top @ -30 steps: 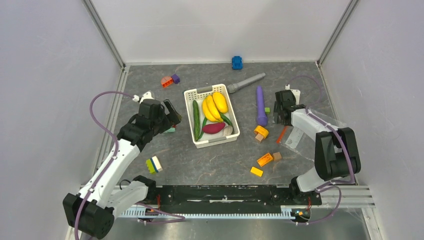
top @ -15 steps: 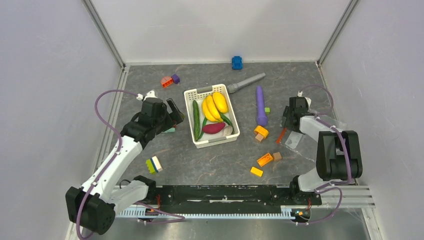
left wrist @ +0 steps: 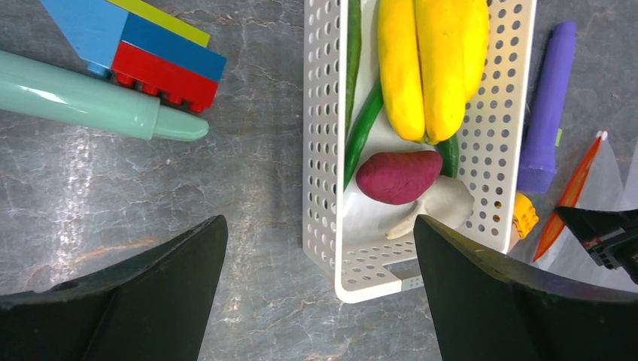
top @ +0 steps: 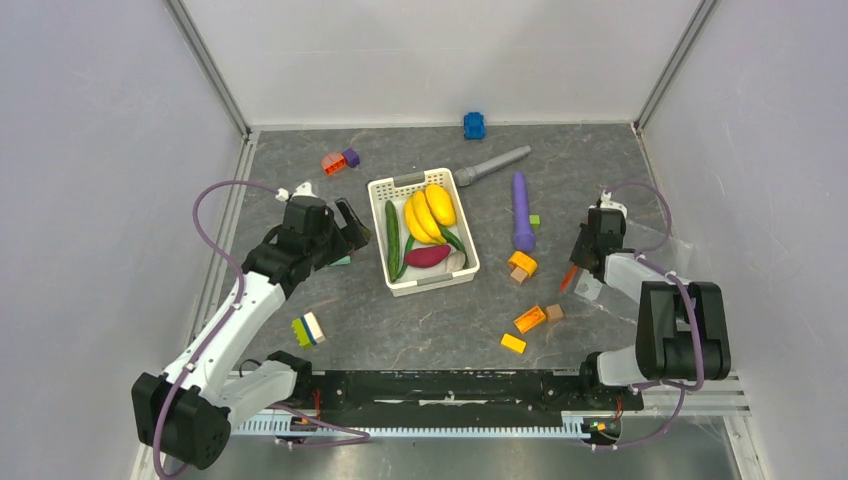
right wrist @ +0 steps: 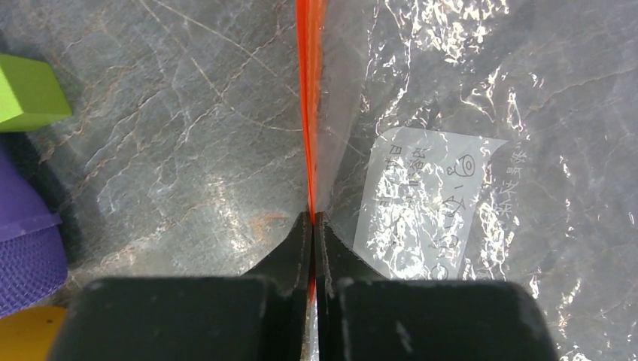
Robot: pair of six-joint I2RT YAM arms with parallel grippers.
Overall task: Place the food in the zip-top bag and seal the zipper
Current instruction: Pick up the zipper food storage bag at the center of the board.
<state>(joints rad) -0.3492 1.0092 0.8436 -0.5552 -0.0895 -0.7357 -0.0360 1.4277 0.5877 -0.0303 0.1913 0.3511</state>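
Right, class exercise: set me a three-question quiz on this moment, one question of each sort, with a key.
1. True or false: the right gripper is shut on the zipper of the zip-top bag.
2. What holds the purple-red sweet potato? A) the white slotted basket B) the zip-top bag C) the right gripper
3. Fill in: the left gripper stands ____ above the table.
Key: 1 true; 2 A; 3 open.
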